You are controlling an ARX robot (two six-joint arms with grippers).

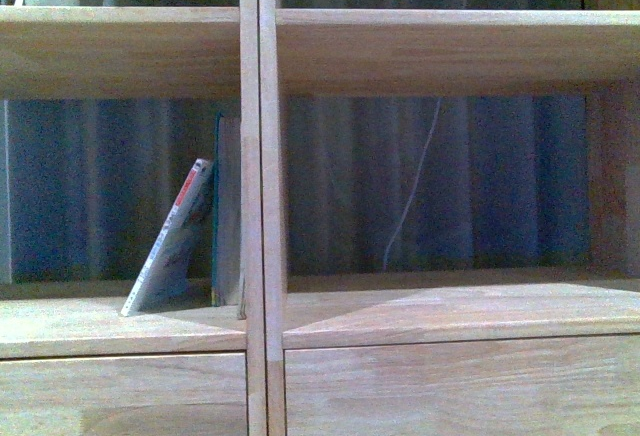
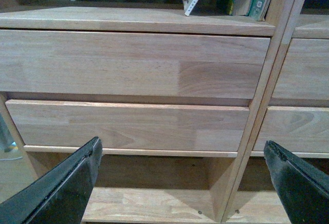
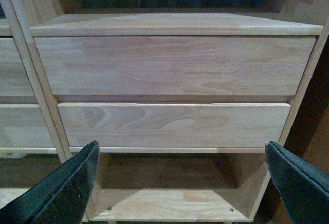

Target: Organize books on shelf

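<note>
Only the fingers of the left gripper (image 2: 182, 183) and the right gripper (image 3: 182, 183) show, each in its own wrist view, and no part of the robot shows in the front view. Each finger (image 2: 61, 188) is a black, smooth, slightly glossy blade, broad at the frame's edge and narrowing to a blunt tip with a thin pale line along its inner edge. The right gripper's fingers (image 3: 59, 190) look the same, and no cables, screws or markings can be made out on them.

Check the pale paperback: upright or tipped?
Tipped. The paperback leans right, its top against the upright teal book, its bottom edge out on the shelf.
</note>
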